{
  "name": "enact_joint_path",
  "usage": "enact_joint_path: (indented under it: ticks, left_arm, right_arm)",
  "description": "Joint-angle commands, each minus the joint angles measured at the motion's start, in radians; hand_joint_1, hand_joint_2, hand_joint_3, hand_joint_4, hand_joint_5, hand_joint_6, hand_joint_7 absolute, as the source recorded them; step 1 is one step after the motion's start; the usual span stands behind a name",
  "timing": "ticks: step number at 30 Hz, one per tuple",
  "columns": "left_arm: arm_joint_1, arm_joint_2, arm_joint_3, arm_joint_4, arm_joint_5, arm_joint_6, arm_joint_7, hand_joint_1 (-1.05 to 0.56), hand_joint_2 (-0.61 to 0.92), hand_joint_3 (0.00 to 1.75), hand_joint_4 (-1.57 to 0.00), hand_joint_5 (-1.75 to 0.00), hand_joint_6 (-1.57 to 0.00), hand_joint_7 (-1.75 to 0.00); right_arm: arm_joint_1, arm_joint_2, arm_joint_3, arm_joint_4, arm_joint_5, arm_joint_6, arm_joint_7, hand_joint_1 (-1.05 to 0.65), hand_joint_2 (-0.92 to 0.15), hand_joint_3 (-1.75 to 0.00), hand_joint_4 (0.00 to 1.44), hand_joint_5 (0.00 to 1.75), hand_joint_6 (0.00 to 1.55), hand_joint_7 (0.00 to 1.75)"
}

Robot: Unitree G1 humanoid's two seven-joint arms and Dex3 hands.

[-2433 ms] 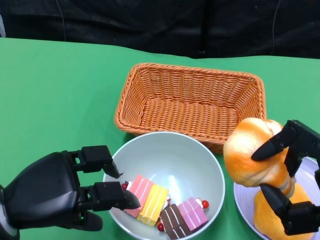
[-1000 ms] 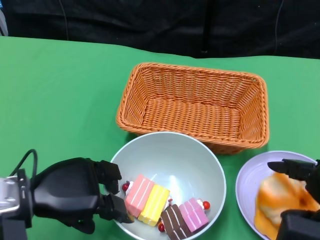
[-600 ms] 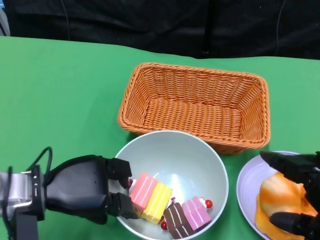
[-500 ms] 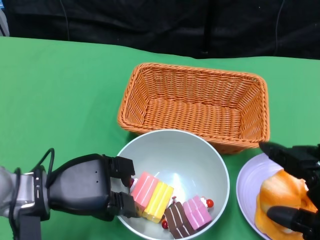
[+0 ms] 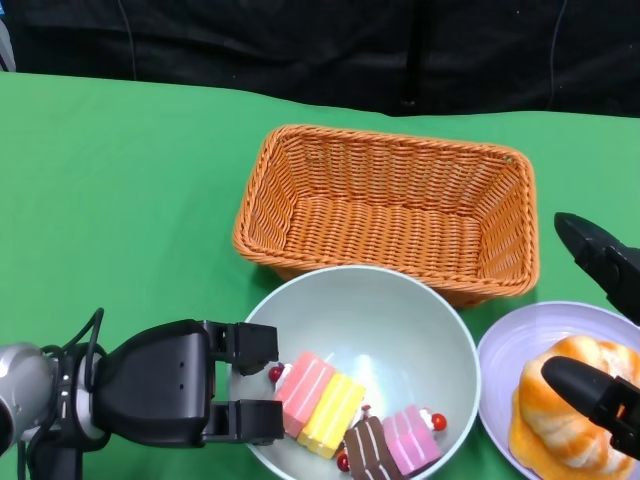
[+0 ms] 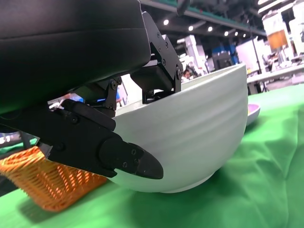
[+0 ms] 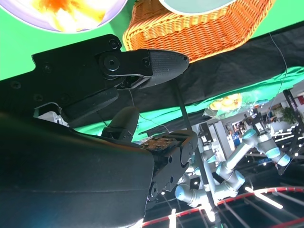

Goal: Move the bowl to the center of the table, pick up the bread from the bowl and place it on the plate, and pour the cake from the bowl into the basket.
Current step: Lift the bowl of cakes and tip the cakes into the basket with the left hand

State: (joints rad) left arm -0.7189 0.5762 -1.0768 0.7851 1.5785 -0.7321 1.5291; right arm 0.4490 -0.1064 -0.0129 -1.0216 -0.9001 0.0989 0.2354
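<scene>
On the green worktop (image 5: 120,190), the left hand (image 5: 185,395) grips the near-left rim of the bowl (image 5: 390,320), fingers over the edge and against the outer wall. Cake (image 5: 320,400) pieces lie inside the bowl, which sits just in front of the basket (image 5: 385,210). At right, the bread (image 5: 560,420) rests on the plate (image 5: 505,350); the right hand (image 5: 605,330) hovers over it, fingers spread, holding nothing.
</scene>
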Motion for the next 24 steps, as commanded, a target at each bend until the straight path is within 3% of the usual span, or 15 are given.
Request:
enact_joint_path:
  ticks: [1, 6, 8, 12, 13, 14, 16, 19, 24]
  left_arm:
    - [-0.005, 0.055, 0.016, -0.065, -0.052, -0.027, 0.043, -0.32, 0.87, 0.24, -0.93, -1.75, -0.67, -1.74]
    - [0.042, 0.129, 0.082, -0.193, -0.175, -0.129, -0.046, -0.31, 0.84, 0.28, -0.95, -1.75, -0.68, -1.75]
    - [0.063, 0.153, 0.112, -0.235, -0.223, -0.166, -0.096, -0.3, 0.65, 0.65, -0.97, -1.75, -0.69, -1.75]
    - [0.088, 0.163, 0.153, -0.269, -0.247, -0.189, -0.151, -0.29, 0.56, 0.82, -0.97, -1.75, -0.7, -1.75]
    - [0.116, 0.189, 0.193, -0.312, -0.352, -0.257, -0.216, -0.29, 0.56, 0.82, -0.97, -1.75, -0.7, -1.75]
    - [0.138, 0.209, 0.228, -0.345, -0.441, -0.313, -0.276, -0.27, 0.37, 1.1, -1.02, -1.75, -0.74, -1.75]
    - [0.177, 0.225, 0.292, -0.392, -0.579, -0.386, -0.379, -0.26, 0.23, 1.31, -1.06, -1.75, -0.76, -1.75]
    - [0.217, 0.213, 0.371, -0.417, -0.72, -0.44, -0.517, -0.24, 0.24, 1.39, -1.08, -1.75, -0.79, -1.75]
    - [0.269, 0.177, 0.488, -0.431, -0.88, -0.506, -0.742, -0.26, 0.31, 1.39, -1.06, -1.75, -0.79, -1.75]
  right_arm:
    - [0.02, 0.028, -0.018, -0.026, 0.024, -0.021, -0.015, -0.64, -0.92, -0.41, 0.13, 1.04, 0.37, 0.11]
    - [0.073, 0.084, -0.02, -0.026, 0.117, -0.055, -0.061, -0.64, -0.92, -0.4, 0.1, 1.02, 0.37, 0.12]
    - [0.096, 0.099, -0.017, -0.026, 0.151, -0.069, -0.079, -0.62, -0.92, -0.39, 0.12, 1.03, 0.37, 0.12]
    - [0.107, 0.1, -0.018, -0.026, 0.166, -0.077, -0.088, -0.61, -0.92, -0.38, 0.12, 1.04, 0.37, 0.13]
    - [0.139, 0.112, -0.005, -0.001, 0.23, -0.114, -0.118, -0.61, -0.92, -0.38, 0.12, 1.04, 0.37, 0.13]
    - [0.166, 0.119, 0.005, 0.021, 0.28, -0.146, -0.144, -0.55, -0.92, -0.35, 0.14, 1.13, 0.4, 0.22]
    - [0.204, 0.121, 0.014, 0.058, 0.339, -0.202, -0.189, -0.51, -0.92, -0.32, 0.14, 1.2, 0.42, 0.29]
    - [0.24, 0.105, 0.016, 0.1, 0.376, -0.267, -0.236, -0.42, -0.92, -0.29, 0.22, 1.24, 0.22, 0.83]
    - [0.279, 0.078, 0.033, 0.135, 0.434, -0.315, -0.255, -0.34, -0.9, -0.3, 0.23, 1.23, 0.19, 0.96]
